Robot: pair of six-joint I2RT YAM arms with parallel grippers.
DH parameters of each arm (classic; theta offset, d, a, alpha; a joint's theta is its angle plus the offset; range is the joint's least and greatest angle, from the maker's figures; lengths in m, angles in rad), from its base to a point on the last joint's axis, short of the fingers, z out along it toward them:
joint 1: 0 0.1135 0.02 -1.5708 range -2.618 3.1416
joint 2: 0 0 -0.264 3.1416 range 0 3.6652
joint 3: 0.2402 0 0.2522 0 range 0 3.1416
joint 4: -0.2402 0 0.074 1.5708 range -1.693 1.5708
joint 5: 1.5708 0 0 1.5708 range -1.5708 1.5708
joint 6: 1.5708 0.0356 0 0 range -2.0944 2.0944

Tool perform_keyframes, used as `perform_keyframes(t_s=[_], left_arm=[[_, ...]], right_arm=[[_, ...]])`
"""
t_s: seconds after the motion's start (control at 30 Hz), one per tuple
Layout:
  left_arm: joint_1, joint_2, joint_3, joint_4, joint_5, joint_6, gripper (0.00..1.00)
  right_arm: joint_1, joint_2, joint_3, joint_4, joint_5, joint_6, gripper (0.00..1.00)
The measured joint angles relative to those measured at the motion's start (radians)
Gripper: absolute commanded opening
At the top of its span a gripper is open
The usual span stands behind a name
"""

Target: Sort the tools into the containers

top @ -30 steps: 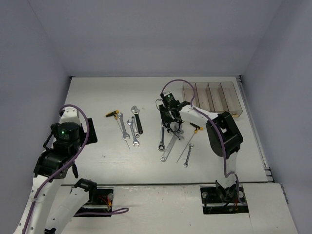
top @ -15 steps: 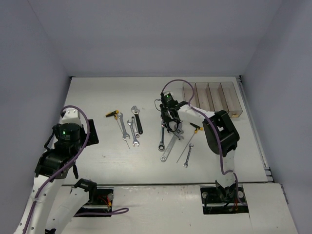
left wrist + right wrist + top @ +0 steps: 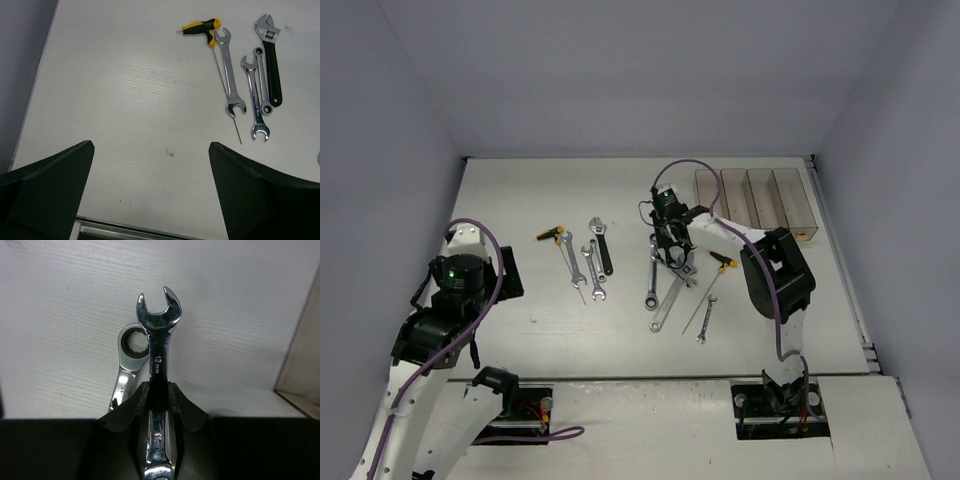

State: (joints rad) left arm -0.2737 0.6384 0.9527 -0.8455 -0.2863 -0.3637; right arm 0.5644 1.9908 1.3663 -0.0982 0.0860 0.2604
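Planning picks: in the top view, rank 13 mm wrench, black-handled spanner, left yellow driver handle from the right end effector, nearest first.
1. 13 mm wrench, gripped in the right end effector.
2. Black-handled spanner, to its left.
3. Yellow driver handle, far left.

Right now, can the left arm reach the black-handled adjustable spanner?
Probably yes: the open left gripper faces the black-handled adjustable spanner across a yellow-handled driver and silver wrenches; the right gripper, gripping a silver wrench, is well aside.
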Motion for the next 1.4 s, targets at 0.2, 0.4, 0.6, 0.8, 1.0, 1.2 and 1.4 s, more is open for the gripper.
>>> perform_keyframes(t_s=[0.2,0.4,0.6,0.8,1.0,1.2,1.4], left_arm=[[0.0,-0.007,0.0,-0.001,0.025,-0.01,0.97],[0.0,-0.017,0.0,-0.005,0.062,-0.019,0.97],[0.0,-0.02,0.0,-0.005,0.108,-0.038,0.97],[0.0,-0.02,0.0,-0.005,0.135,-0.04,0.97],[0.0,-0.011,0.0,-0.006,0.164,-0.043,0.97],[-0.002,0.005,0.0,-0.006,0.168,-0.046,0.97],[-0.002,0.023,0.0,-0.006,0.168,-0.045,0.97]], right_arm=[[-0.114,-0.176,0.069,-0.023,-0.045,-0.065,0.0],[-0.453,-0.298,0.168,0.0,-0.151,-0.22,0.0],[-0.77,-0.213,0.204,-0.001,-0.197,-0.343,0.0],[-0.793,-0.018,0.229,-0.02,-0.2,-0.426,0.01],[-0.789,0.135,0.278,-0.045,-0.209,-0.454,0.1],[-0.795,0.198,0.348,-0.037,-0.209,-0.467,0.43],[-0.799,0.199,0.36,-0.022,-0.204,-0.469,0.65]])
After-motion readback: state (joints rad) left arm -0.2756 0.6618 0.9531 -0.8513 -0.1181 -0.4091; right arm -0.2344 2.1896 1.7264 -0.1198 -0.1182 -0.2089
